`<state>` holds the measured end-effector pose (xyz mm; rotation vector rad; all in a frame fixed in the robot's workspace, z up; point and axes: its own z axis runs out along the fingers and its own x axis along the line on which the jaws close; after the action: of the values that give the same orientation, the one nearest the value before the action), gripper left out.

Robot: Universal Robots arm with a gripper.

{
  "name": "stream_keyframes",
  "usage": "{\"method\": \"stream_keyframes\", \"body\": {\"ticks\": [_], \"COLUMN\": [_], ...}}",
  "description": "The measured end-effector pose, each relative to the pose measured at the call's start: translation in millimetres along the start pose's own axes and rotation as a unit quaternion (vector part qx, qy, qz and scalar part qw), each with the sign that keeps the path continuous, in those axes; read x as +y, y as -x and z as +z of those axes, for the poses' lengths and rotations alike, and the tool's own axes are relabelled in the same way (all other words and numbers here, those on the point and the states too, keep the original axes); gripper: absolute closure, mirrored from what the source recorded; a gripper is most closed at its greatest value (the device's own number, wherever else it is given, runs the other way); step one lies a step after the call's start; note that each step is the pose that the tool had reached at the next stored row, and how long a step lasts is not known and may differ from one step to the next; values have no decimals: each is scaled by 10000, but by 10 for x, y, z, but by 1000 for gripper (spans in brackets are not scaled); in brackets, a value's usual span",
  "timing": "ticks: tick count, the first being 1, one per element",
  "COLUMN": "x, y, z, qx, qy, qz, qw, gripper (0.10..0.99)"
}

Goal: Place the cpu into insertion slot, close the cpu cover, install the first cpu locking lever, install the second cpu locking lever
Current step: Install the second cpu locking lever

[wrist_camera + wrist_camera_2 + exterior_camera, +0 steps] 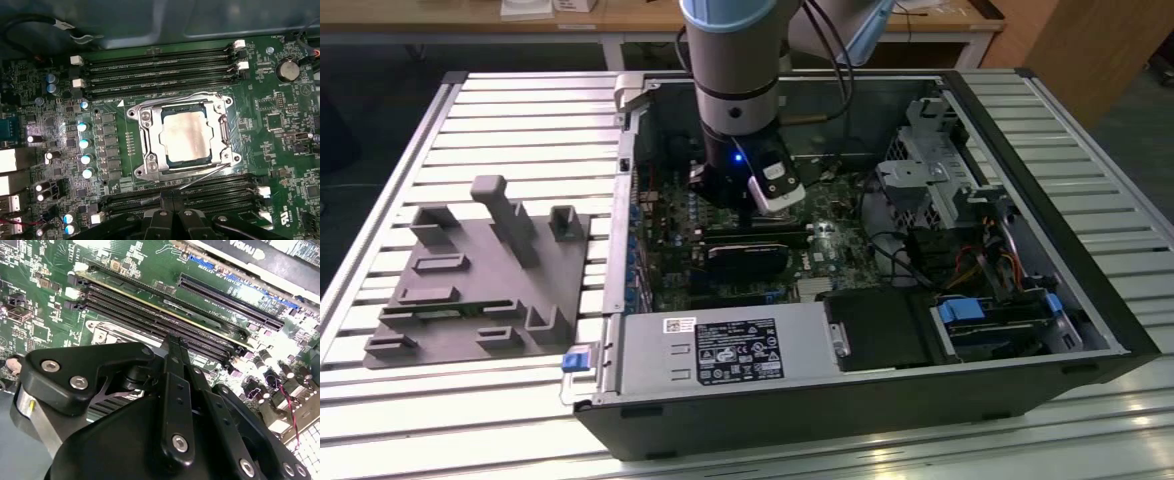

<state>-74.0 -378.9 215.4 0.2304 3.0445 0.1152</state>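
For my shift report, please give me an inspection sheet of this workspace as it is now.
Surface: slatted metal table carrying an open computer case.
Job's things: cpu sits in the insertion slot; cpu cover lies flat around it.
Clutter: grey fixture block beside the case, on the exterior view's left.
End effector: fingers together, holding nothing, over the memory slots near the socket.
Cables: bundles in the case.
Surroundings: wooden bench behind.
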Motion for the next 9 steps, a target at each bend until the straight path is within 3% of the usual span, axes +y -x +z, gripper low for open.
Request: {"method": "stream_keyframes", "body": {"ticks": [9], "x": [-57], "y": [-39], "z": [36], "qx": [50], "qy": [302], "qz": [-47], "qw": [9995], "gripper": [980]}}
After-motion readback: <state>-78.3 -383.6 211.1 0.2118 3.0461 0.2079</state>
